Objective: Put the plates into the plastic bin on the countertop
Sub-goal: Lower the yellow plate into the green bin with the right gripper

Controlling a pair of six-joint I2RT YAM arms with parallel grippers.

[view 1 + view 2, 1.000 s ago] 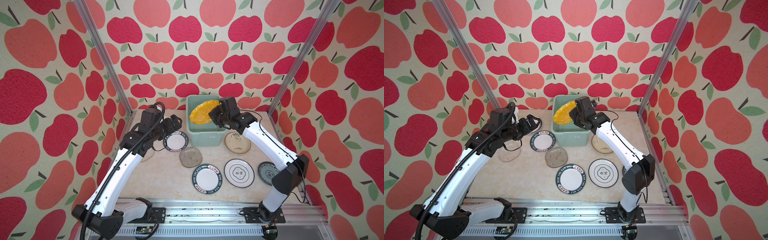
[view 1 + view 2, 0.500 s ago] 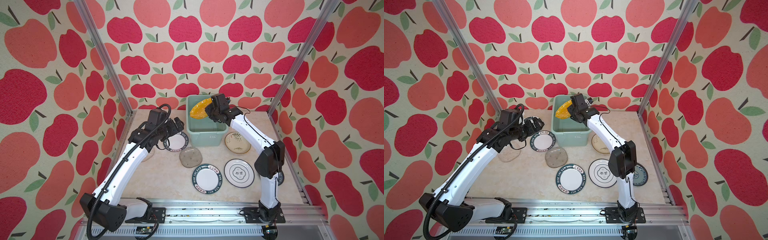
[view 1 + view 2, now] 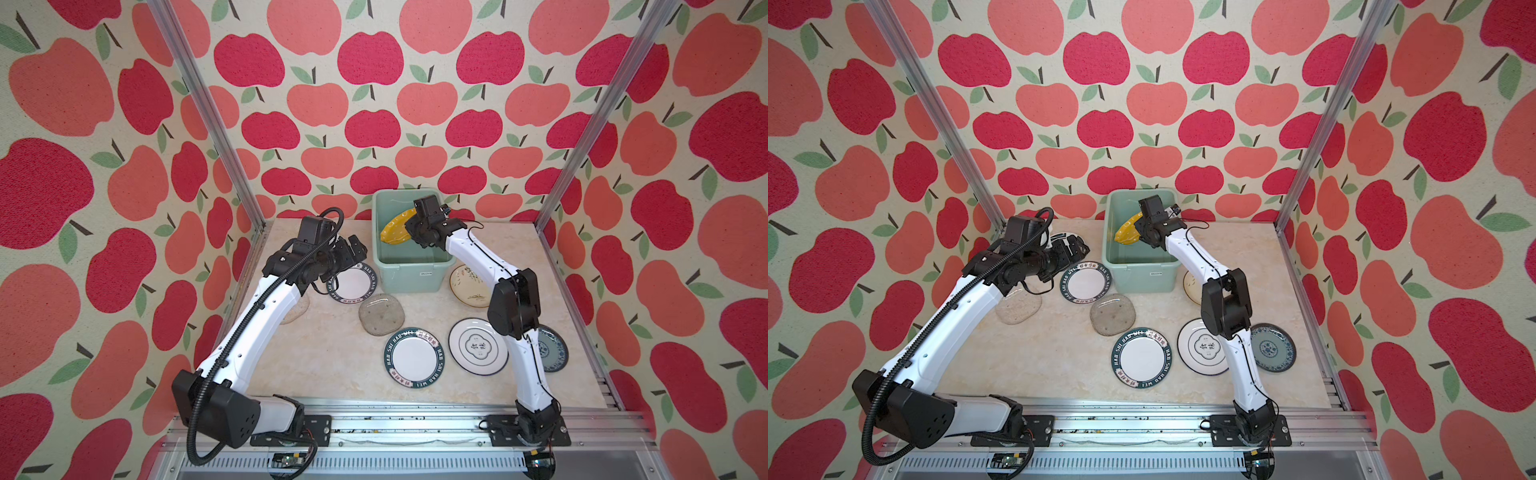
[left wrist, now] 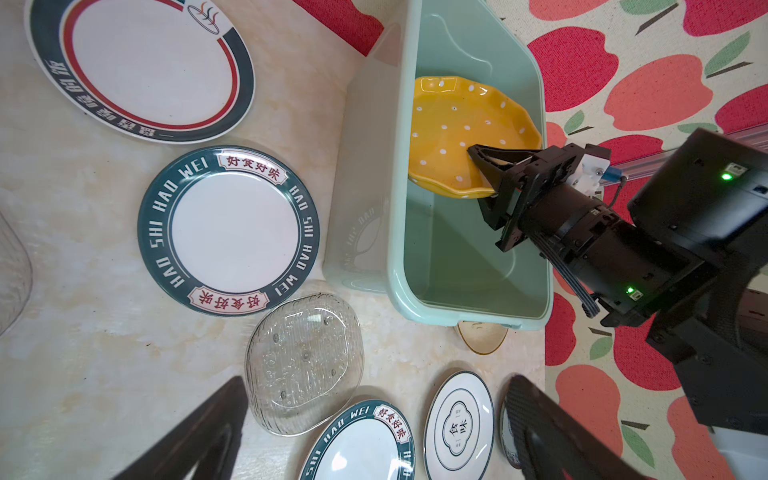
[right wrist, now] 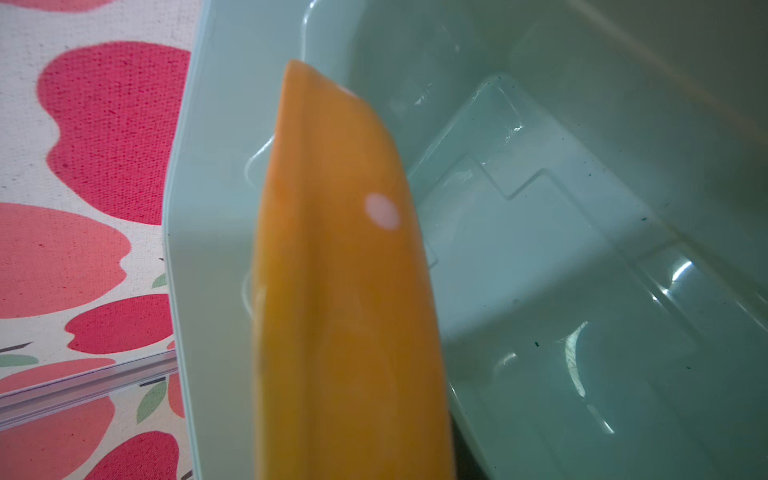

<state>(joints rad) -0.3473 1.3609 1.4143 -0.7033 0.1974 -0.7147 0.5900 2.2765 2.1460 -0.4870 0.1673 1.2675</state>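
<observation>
The right fingers (image 4: 490,160) are clamped on the rim of the yellow plate (image 4: 457,129), one above the rim and one below. The plate is tilted steeply within the bin's (image 4: 365,166) opening – in both top views it hangs near the bin's far left corner (image 3: 397,226) (image 3: 1128,230). The right wrist view shows it edge-on and blurred (image 5: 340,291) over the bin's floor (image 5: 540,249); whether its low edge touches the bin, I cannot tell. The bin (image 3: 409,276) stands at the back of the bench (image 3: 332,357), against the wall. The left fingers (image 4: 199,432) are spread wide and hold nothing; they hover (image 3: 357,245) just left of the bin, over a green plate (image 3: 353,284) that lies flat beside the bin's front left corner. The other plates lie flat on the bench: a clear plate (image 3: 381,314) just in front of that green one, a second clear plate (image 3: 1017,307) partly under the left arm, a second green plate (image 3: 414,364) nearer the front, a white plate (image 3: 478,347) beside it, a blue plate (image 3: 1273,347) partly behind the right arm, and a cream plate (image 3: 469,284) just right of the bin. The left wrist view shows one more – a red-ringed plate (image 4: 141,66) beside the first green one.
</observation>
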